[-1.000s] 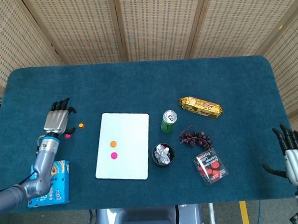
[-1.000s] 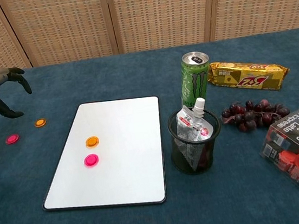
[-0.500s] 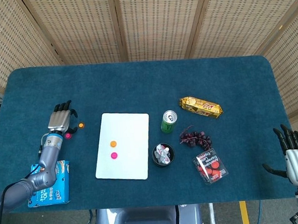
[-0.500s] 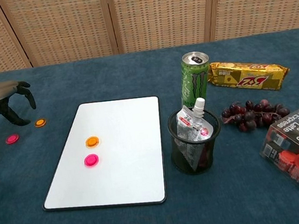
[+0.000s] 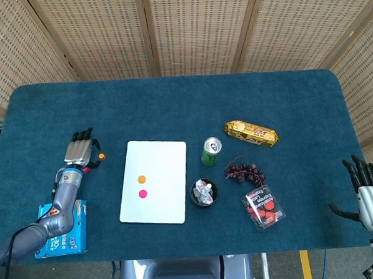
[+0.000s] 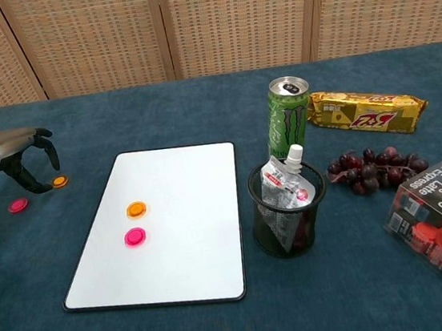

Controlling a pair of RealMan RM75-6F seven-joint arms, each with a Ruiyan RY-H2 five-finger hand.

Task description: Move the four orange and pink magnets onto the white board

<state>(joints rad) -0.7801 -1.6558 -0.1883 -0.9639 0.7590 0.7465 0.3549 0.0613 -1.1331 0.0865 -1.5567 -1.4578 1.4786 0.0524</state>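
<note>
Orange magnet (image 6: 60, 181) lies just beside the left hand's (image 6: 25, 156) fingertips.

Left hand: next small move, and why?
Probably close the fingers on the orange magnet. The left hand hangs right beside it with fingers curled and apart, holding nothing. That magnet and the pink magnet lie off the board, which carries only two so far.
</note>
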